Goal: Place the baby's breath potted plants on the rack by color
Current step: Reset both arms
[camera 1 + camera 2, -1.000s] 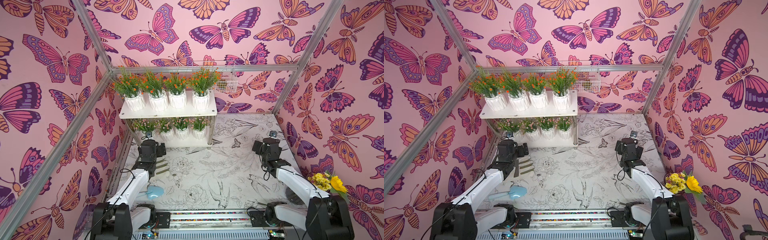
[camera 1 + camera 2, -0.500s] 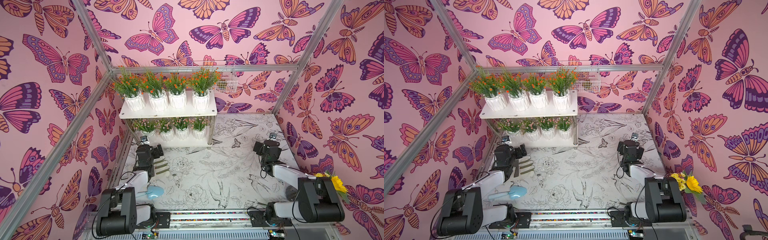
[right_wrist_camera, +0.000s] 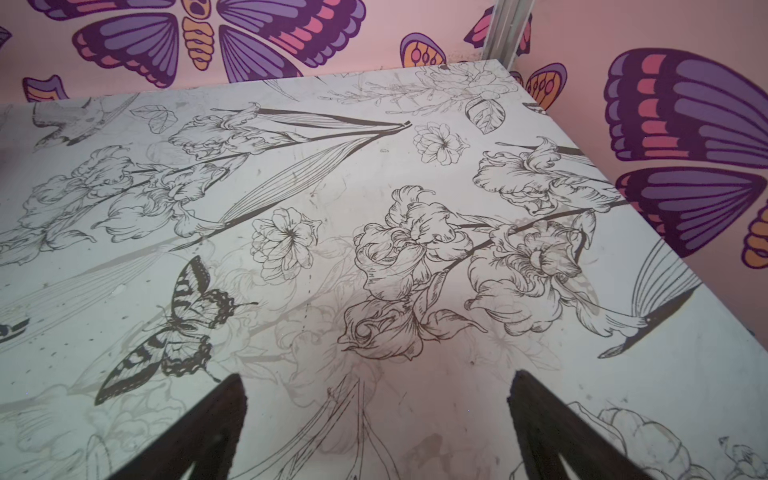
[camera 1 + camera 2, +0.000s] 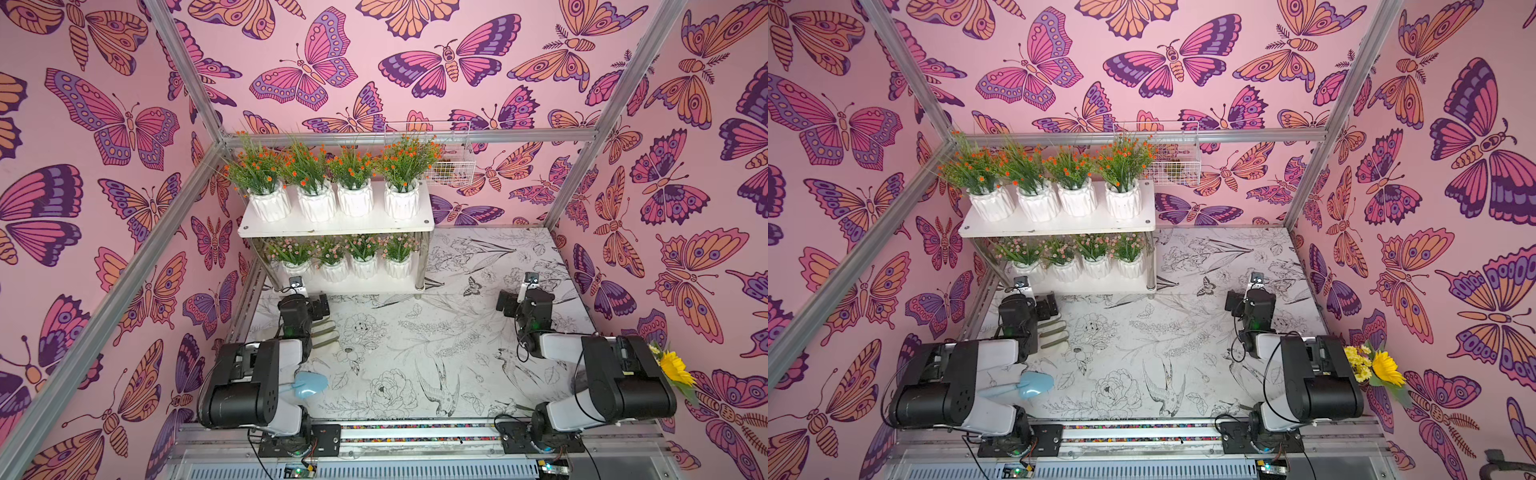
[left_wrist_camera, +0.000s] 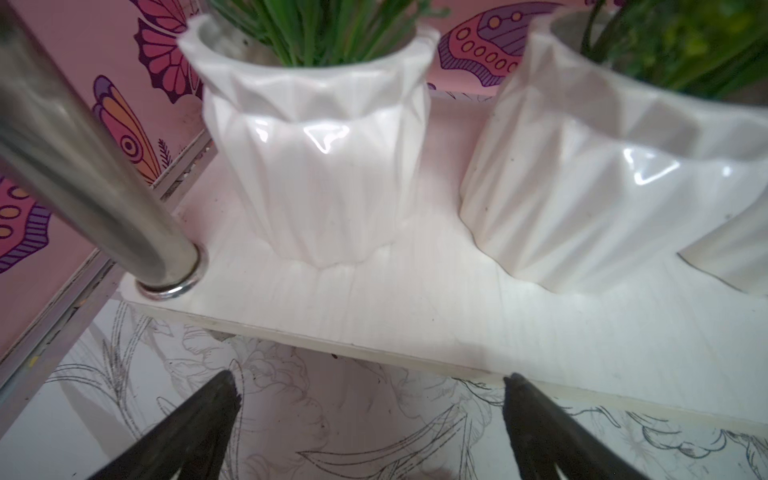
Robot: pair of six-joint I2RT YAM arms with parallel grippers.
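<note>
**All eight pots racked, sorted by colour**

At the worktop's (image 4: 415,332) near edge: both arms folded. Spread wide and empty at the left tool (image 5: 370,386), just short of the front edge of the rack's (image 4: 420,266) lower shelf (image 5: 415,303). Equally wide and empty at the right tool (image 3: 376,382), over bare worktop, well apart from the rack. Straight ahead of the left tool, in the far left corner: four pink baby's breath potted plants (image 4: 332,255) on the lower shelf, four orange baby's breath potted plants (image 4: 353,195) on the top shelf (image 4: 336,226). All upright, sprigs up, rows along the far edge. Judged complete.

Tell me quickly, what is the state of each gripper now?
Left gripper: open, holding nothing.
Right gripper: open, holding nothing.
</note>
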